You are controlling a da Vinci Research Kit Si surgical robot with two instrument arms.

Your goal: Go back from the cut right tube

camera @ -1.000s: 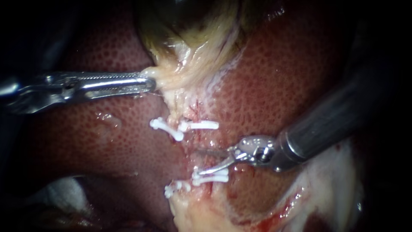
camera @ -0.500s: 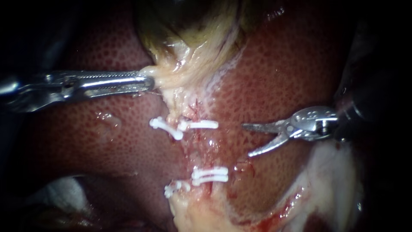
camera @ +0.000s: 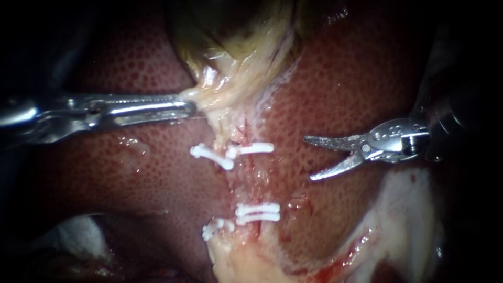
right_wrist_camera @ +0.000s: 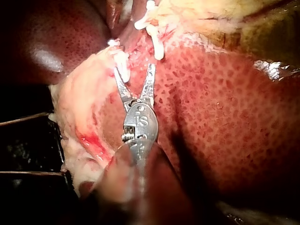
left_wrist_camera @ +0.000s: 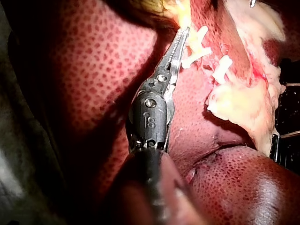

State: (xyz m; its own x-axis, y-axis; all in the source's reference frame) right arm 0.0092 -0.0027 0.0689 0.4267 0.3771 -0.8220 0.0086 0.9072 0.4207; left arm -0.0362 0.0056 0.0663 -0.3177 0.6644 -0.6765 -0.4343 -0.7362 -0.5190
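Right instrument: slender steel shaft ending in two pointed blades (camera: 309,158); jaws wide apart, holding nothing; over bare liver, well apart from the clips
Cut right tube: raw reddish strand (camera: 250,175); lies between the single white plastic clip (camera: 252,149) on the gallbladder side and the paired white clips (camera: 257,212) on the far side
Left instrument: long ridged steel jaws (camera: 186,108); clamped on pale yellow tissue (camera: 209,97) at the neck of the greenish gallbladder (camera: 236,52)
Liver: mottled dark-red surface (camera: 131,173); lies under both instruments

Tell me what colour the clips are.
The clips are white, clearest in the endoscope view.
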